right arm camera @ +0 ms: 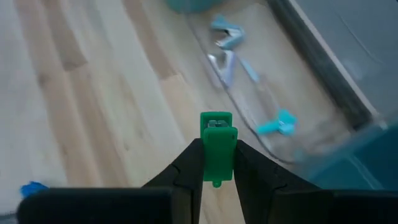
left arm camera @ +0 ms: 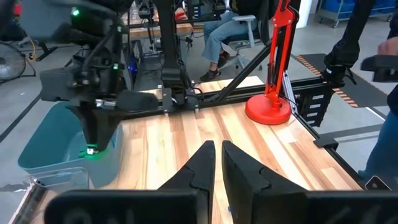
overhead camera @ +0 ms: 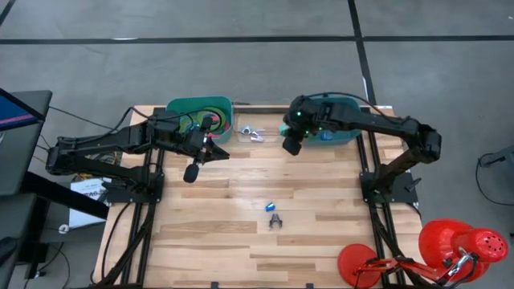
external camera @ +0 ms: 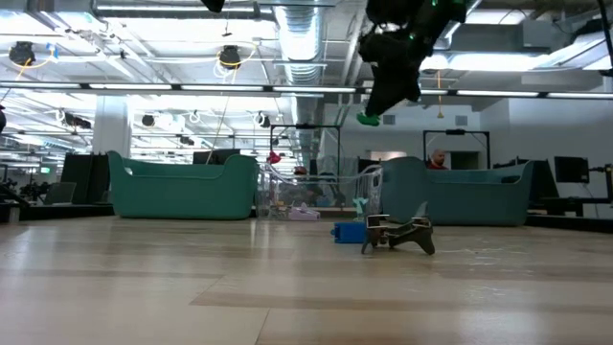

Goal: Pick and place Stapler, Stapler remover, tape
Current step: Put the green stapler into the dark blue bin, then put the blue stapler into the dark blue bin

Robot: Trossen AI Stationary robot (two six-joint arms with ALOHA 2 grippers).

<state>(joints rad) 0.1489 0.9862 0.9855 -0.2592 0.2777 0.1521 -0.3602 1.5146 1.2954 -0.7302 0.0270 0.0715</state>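
High view: the right gripper hangs by the near-left corner of the right teal bin, beside the clear tray. The left gripper waits by the left teal bin, where green tape lies.

Low view: that right gripper is raised well above the table, carrying a small green piece; the black staple remover and a blue piece lie below.

Left wrist view: the left fingers are together, empty.

Right wrist view: the jaws clamp the green piece upright, its long axis in line with the fingers; tray and bin lie just ahead, and the drop likely needs a short move to the right, over the right bin.
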